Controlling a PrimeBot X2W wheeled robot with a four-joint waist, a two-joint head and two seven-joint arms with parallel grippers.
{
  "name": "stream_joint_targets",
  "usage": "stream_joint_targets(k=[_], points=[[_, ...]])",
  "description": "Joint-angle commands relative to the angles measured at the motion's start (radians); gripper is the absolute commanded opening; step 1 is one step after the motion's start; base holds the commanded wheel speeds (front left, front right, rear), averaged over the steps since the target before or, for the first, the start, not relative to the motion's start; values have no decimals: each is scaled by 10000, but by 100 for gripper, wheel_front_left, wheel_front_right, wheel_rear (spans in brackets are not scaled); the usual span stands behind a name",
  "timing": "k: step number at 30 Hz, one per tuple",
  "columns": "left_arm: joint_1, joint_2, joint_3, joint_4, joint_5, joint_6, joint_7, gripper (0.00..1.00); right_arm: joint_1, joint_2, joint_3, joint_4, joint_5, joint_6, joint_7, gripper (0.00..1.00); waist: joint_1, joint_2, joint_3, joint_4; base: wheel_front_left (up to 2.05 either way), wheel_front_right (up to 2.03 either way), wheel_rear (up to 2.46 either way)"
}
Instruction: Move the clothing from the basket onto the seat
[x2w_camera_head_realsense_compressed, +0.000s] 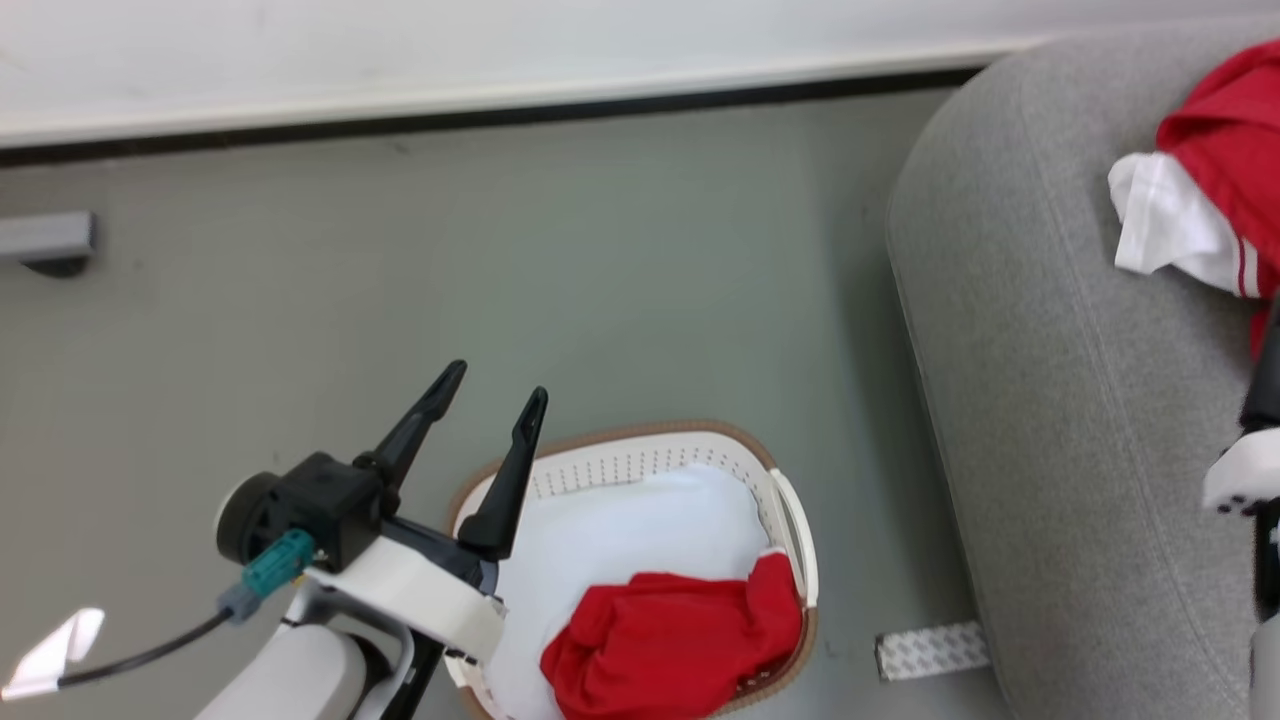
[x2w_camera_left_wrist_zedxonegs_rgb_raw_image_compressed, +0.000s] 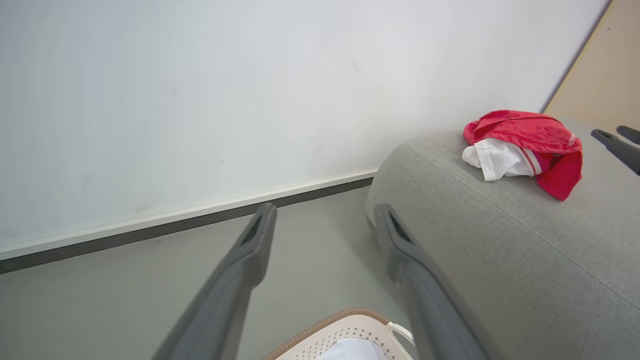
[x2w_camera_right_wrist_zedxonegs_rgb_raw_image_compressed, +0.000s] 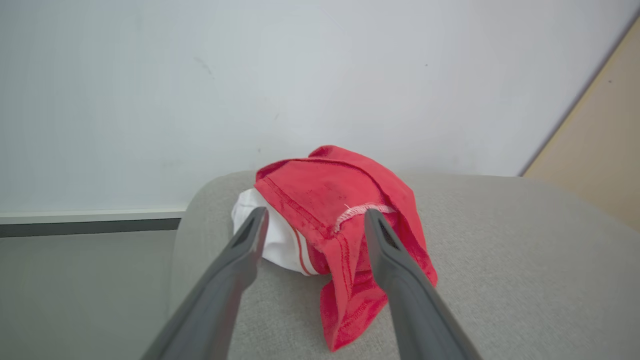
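A red garment (x2w_camera_head_realsense_compressed: 670, 640) lies crumpled in the cream basket (x2w_camera_head_realsense_compressed: 790, 510) on a white pad (x2w_camera_head_realsense_compressed: 640, 530). Another red and white garment (x2w_camera_head_realsense_compressed: 1215, 190) rests on the grey seat (x2w_camera_head_realsense_compressed: 1050, 350), also seen from the left wrist as clothing (x2w_camera_left_wrist_zedxonegs_rgb_raw_image_compressed: 525, 147) on the sofa arm (x2w_camera_left_wrist_zedxonegs_rgb_raw_image_compressed: 480, 235). My left gripper (x2w_camera_head_realsense_compressed: 495, 395) hovers open over the basket's left rim, fingers empty. In the right wrist view my right gripper (x2w_camera_right_wrist_zedxonegs_rgb_raw_image_compressed: 312, 220) is open, its fingers spread on either side of the red garment (x2w_camera_right_wrist_zedxonegs_rgb_raw_image_compressed: 340, 215) lying on the seat (x2w_camera_right_wrist_zedxonegs_rgb_raw_image_compressed: 500, 260), not pinching it.
Grey floor (x2w_camera_head_realsense_compressed: 600, 280) runs to a white wall with a dark skirting (x2w_camera_head_realsense_compressed: 500, 115). A patterned tape strip (x2w_camera_head_realsense_compressed: 930, 650) lies by the sofa base. A grey bracket (x2w_camera_head_realsense_compressed: 45, 240) sticks out at the far left. A tan panel (x2w_camera_right_wrist_zedxonegs_rgb_raw_image_compressed: 600, 150) stands behind the sofa.
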Motion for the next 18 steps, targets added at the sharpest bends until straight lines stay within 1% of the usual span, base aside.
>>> stream_joint_targets(k=[1,7,11,14,15,18], points=[[282,-113,116,180,-151,136,-213,100,624,-23,705,-493,530,-23,-21,100,2,0,-670,250,0,0,0],[898,-437,518,757,-281,530,-739,100,2061,-29,2640,-1980,1677,-24,-13,100,2,0,-1462,854,0,0,0],[1330,-657,851,1170,-137,627,-894,100,2846,-31,3637,-2726,2266,-24,-14,100,2,0,-1840,1202,0,0,0],[1650,-819,1196,1371,84,643,-911,100,3421,-40,4225,-3016,2558,-24,-14,100,2,0,-2102,1411,0,0,0],[1650,-819,1196,1371,84,643,-911,100,3421,-40,4225,-3016,2558,-24,-14,100,2,0,-2102,1411,0,0,0],[2123,-1067,1673,1443,425,543,-911,100,3955,-30,4624,-3106,2715,-24,-14,100,2,0,-2320,1598,0,0,0]])
